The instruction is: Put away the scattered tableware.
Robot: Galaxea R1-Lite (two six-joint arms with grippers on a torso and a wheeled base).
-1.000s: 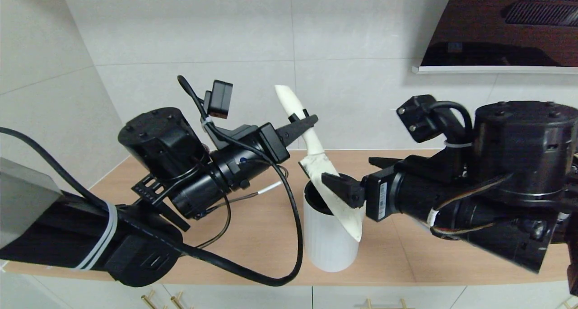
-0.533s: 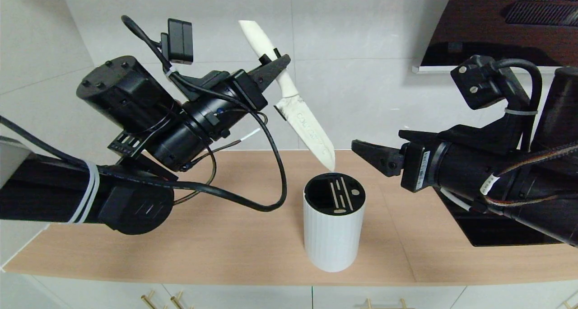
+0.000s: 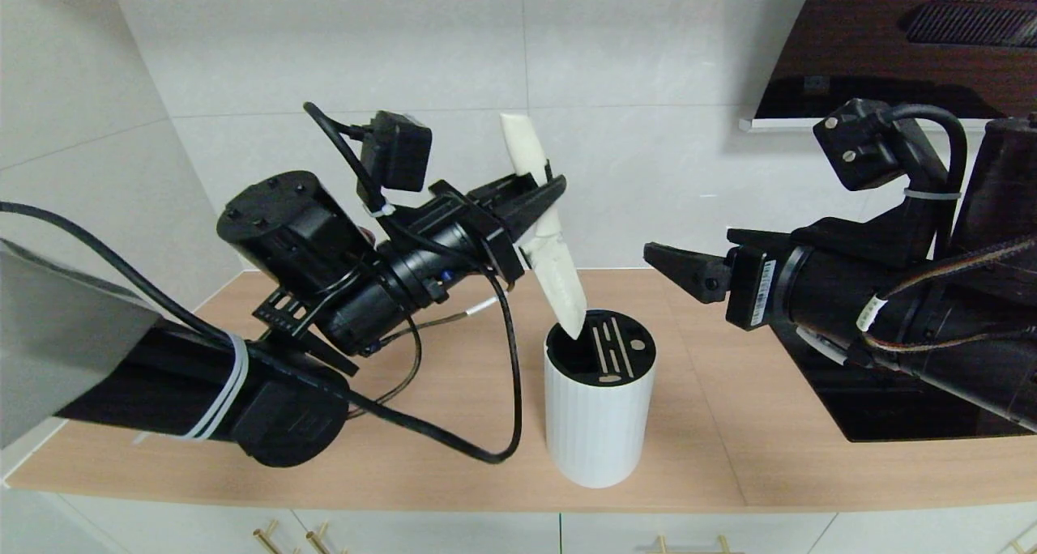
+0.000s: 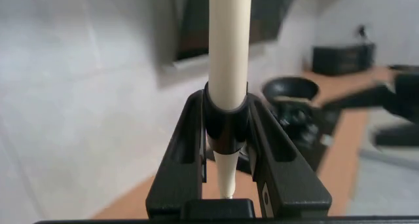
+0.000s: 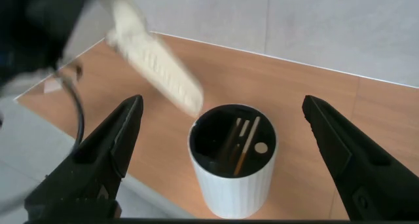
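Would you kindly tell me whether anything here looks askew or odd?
The knife in the left claw leans, its tip at the holder's wide opening rather than the narrow slots. The holder stands upright.

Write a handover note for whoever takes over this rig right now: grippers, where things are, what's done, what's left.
Left gripper: shut on the white knife by its handle, blade pointing down.
Right gripper: open, empty, beside the holder.
White holder: upright on the wooden counter; the knife tip is at its large top opening, barely in if at all.
Done: knife picked up and lined up over the holder.
Left: lower the knife in, release, pull the arm clear.
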